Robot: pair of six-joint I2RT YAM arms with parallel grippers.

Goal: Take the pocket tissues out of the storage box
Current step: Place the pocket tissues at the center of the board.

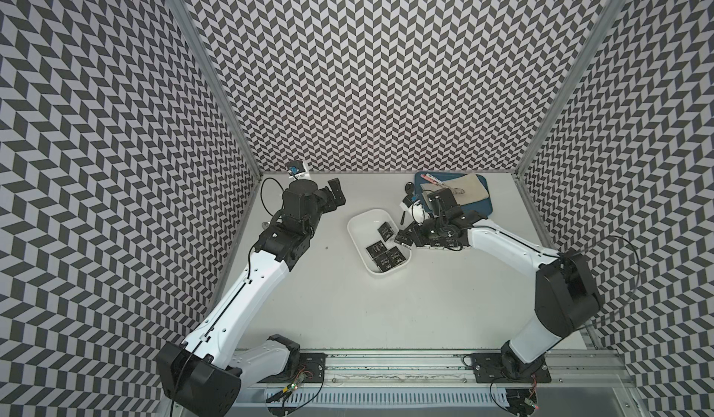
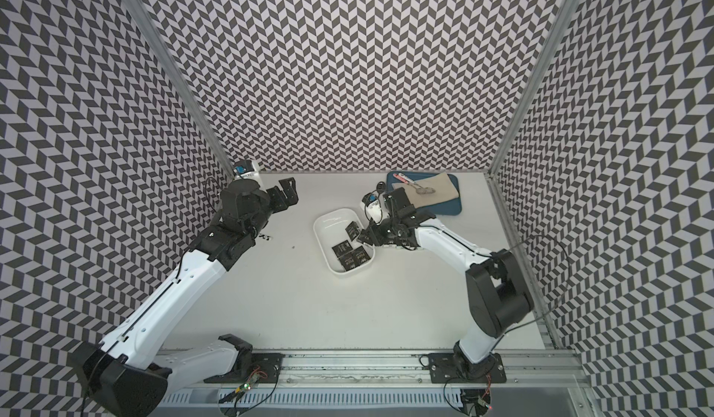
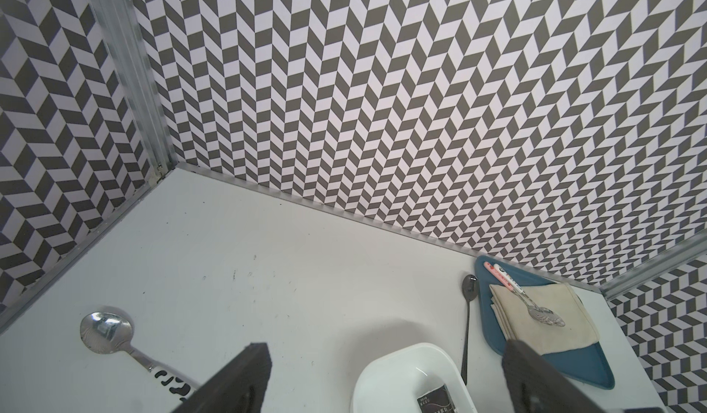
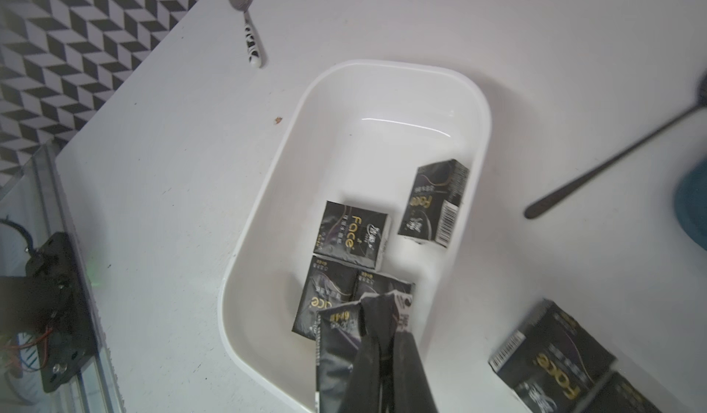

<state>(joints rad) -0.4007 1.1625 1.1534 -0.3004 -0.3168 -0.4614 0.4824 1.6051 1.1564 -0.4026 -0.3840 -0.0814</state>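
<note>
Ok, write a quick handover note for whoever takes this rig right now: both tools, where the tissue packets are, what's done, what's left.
Left tool: open, empty, away from the storage box.
Right tool: shut on one pocket tissue packet, lifted at the box's rim.
In the box: four packets lie on the floor.
Done: at least two packets lie out on the table beside the box; the arm may hide more.
Left: set the held packet down outside, then take out the four.

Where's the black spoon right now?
In the left wrist view, the black spoon lies flat between the box and the blue tray, on the robot's right side of the table.
</note>
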